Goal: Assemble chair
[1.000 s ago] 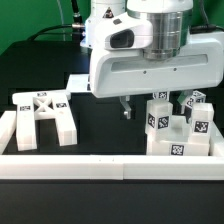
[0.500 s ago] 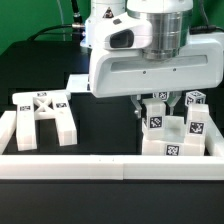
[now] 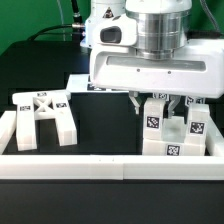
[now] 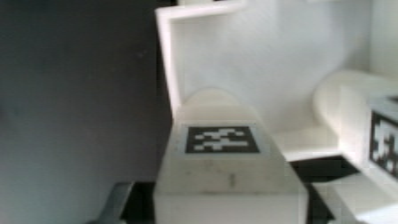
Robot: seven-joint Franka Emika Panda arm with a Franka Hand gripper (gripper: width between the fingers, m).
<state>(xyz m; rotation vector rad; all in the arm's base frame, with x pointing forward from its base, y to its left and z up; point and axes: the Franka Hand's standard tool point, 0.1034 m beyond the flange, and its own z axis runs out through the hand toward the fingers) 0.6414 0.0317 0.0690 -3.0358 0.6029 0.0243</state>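
1. The large glossy white robot arm (image 3: 150, 55) fills the upper centre and upper right of the exterior view. Its wrist points straight down over the matte black table (image 3: 100, 125).
2. The arm's two-finger gripper (image 3: 153, 104) hangs low in the right half of the frame, over a group of matte-white chair parts (image 3: 178, 148). One dark finger (image 3: 137, 103) shows on the exterior view's left of an upright matte-white block (image 3: 153, 122) with a black-and-white square tag. The other finger is visible on the block's right.
3. The claw is closed on that block. In the wrist view the block (image 4: 222, 165) fills the gap of the gripper (image 4: 222, 190), and the dark fingers (image 4: 128, 200) press against its two sides.
4. The block stands upright, its tag facing the exterior camera, at the exterior view's left edge of the group. Whether it rests on the piece below or is slightly raised cannot be told.
5. The rest of the group sits in the lower right of the frame. A broad tagged slab is at the front and another tagged block stands just to the exterior view's right.
6. The white X-braced leg frame (image 3: 40, 115) with tags on its top lies in the left middle of the frame, well apart from the gripper.
7. A low white border wall (image 3: 100, 168) runs along the lower edge and up the left side.
8. The thin flat white marker board (image 3: 77, 82) lies behind, partly hidden by the arm.
9. In the wrist view a flat white slab (image 4: 240, 50) stands beyond the held block.
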